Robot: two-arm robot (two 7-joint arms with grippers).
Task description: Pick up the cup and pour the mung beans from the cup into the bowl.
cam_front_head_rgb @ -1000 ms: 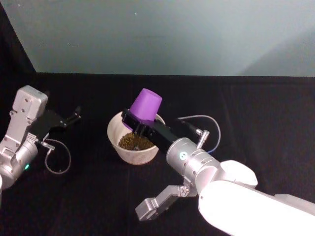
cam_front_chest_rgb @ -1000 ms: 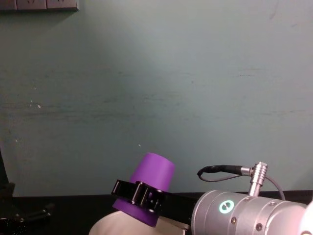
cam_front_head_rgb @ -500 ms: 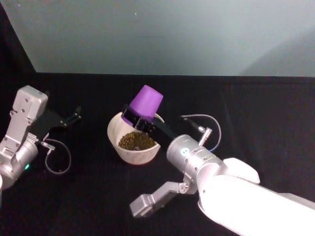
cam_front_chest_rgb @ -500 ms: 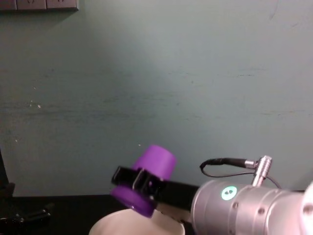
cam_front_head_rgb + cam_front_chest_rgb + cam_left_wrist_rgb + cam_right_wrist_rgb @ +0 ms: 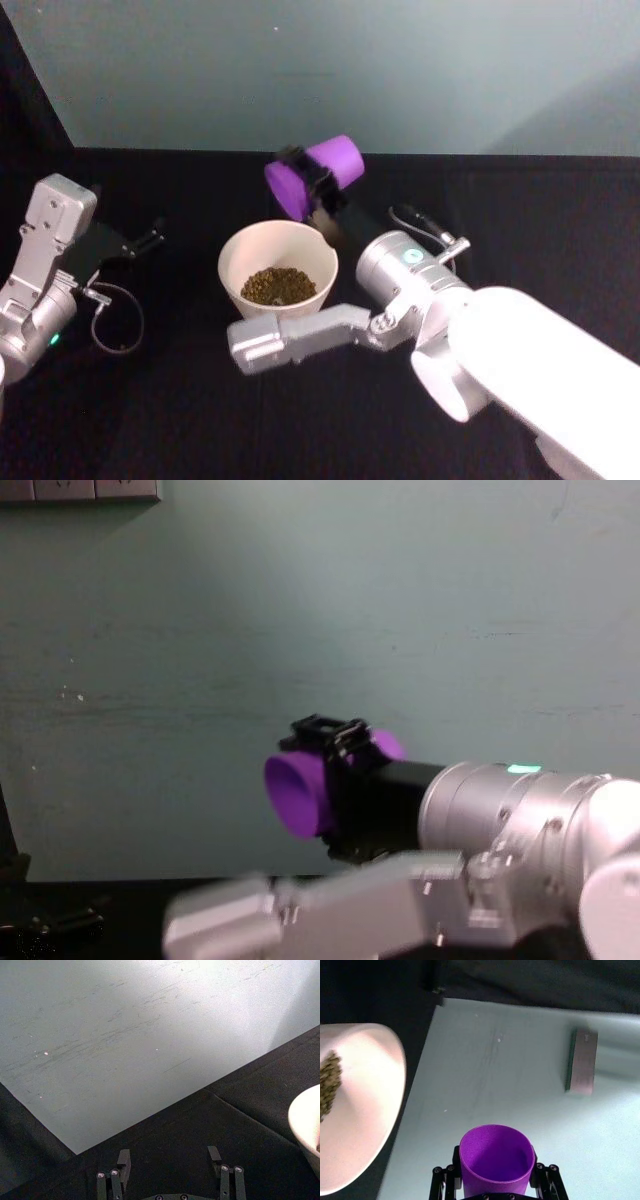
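two grippers in view. right gripper [image 5: 312, 182] reached forward, wrist rolled, fingers clamped on the purple cup [image 5: 341, 160]. the cup lay sideways in the air beyond the cream bowl [image 5: 232, 262], mouth toward the robot's left. mung beans [image 5: 279, 286] sat in the bowl. left gripper [image 5: 150, 238] was parked at the left over the black table [image 5: 560, 230], fingers spread and empty.

Purple cup [image 5: 341, 160], cream bowl [image 5: 278, 243], greenish-brown mung beans [image 5: 278, 286], black table [image 5: 180, 410], pale teal wall [image 5: 400, 70]

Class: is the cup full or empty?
Empty. The cup shows a bare purple inside; the mung beans lie in the bowl.
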